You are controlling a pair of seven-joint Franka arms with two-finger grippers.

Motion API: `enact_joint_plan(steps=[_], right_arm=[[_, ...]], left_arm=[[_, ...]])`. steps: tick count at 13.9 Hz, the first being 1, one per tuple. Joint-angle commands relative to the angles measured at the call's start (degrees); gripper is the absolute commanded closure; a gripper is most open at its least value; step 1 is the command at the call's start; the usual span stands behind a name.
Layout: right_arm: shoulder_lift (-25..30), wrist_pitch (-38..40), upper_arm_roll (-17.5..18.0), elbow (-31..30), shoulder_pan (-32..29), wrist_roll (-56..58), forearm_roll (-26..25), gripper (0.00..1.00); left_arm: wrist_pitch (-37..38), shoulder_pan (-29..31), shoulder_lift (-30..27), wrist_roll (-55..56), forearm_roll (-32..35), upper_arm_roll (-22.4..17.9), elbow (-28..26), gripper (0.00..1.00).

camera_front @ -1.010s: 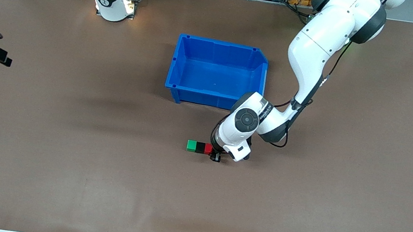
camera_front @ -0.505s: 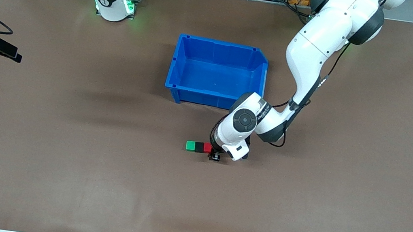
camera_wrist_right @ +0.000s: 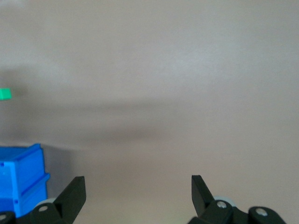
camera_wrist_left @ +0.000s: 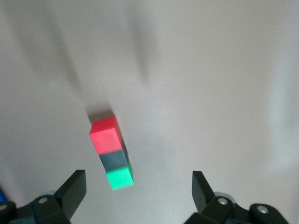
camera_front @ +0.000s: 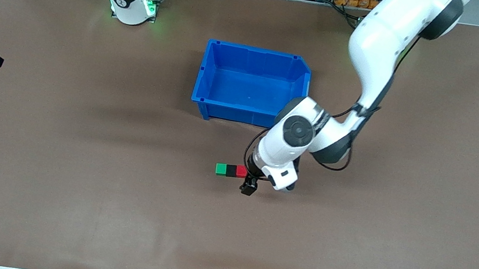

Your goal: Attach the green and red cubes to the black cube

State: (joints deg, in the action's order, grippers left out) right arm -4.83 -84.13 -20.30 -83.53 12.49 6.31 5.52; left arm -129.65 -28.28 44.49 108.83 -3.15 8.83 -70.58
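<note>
Your left gripper (camera_front: 250,184) has let go of the red cube (camera_front: 241,171) and lifted away since a second ago; its jaws now stand wide with nothing between them, over the table (camera_front: 72,176) just beside that cube. You can see the three joined in one row (green cube (camera_front: 221,169), black cube (camera_front: 231,170), then red), nearer the front camera than the blue bin (camera_front: 251,84). Your right gripper (camera_wrist_right: 135,196) waits, spread wide and empty, toward the right arm's end.
</note>
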Motion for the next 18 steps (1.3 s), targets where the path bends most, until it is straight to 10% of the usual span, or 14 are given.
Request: enact_joint_plan(steps=[1, 11, 18], right_arm=[[0.79, 2.04, 5.35, -0.49, -6.15, 0.63, -0.69, 0.00], [3.77, -0.50, 12.47, -5.58, -13.10, -1.82, -0.78, 0.00], [7.83, -3.05, 16.78, -10.43, -14.77, -7.72, -2.53, 0.00]], left_arm=[[6.14, 2.52, -10.19, -11.74, -0.54, -0.22, -3.07, 0.00], [33.39, 16.50, -29.79, -45.09, 4.36, -0.75, -3.78, 0.00], [38.24, 24.48, -43.51, -68.98, 4.29, -0.84, -17.65, 0.00]])
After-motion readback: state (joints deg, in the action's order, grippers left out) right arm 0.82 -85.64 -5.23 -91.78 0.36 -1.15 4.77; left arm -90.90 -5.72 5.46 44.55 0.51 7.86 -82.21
